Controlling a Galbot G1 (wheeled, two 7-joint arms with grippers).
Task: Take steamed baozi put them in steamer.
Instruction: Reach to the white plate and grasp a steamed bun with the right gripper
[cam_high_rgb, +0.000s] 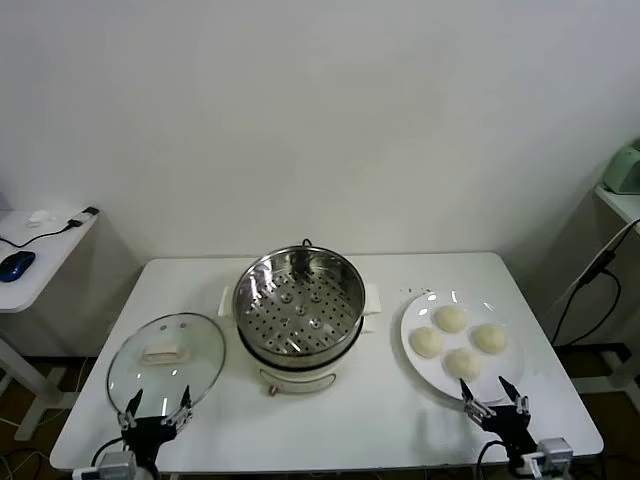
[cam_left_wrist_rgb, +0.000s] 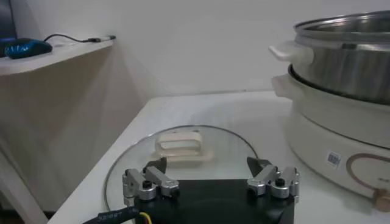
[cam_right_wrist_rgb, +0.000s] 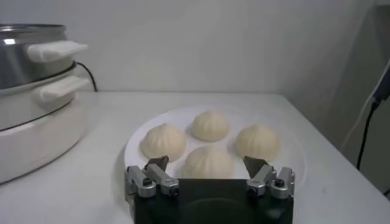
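Note:
Four cream-white baozi (cam_high_rgb: 460, 343) lie on a flat white plate (cam_high_rgb: 412, 318) at the right of the table; they also show in the right wrist view (cam_right_wrist_rgb: 208, 162). The steel steamer (cam_high_rgb: 299, 305) with its perforated tray stands at the table's middle, open and empty. My right gripper (cam_high_rgb: 494, 392) is open and empty at the front edge, just short of the nearest baozi (cam_high_rgb: 463, 363). My left gripper (cam_high_rgb: 155, 405) is open and empty at the front left, over the near rim of the glass lid (cam_high_rgb: 166, 356).
The glass lid with a white handle (cam_left_wrist_rgb: 178, 143) lies flat left of the steamer (cam_left_wrist_rgb: 341, 91). A side desk with a blue mouse (cam_high_rgb: 15, 265) stands at far left. Cables hang beside the table at the right (cam_high_rgb: 590, 290).

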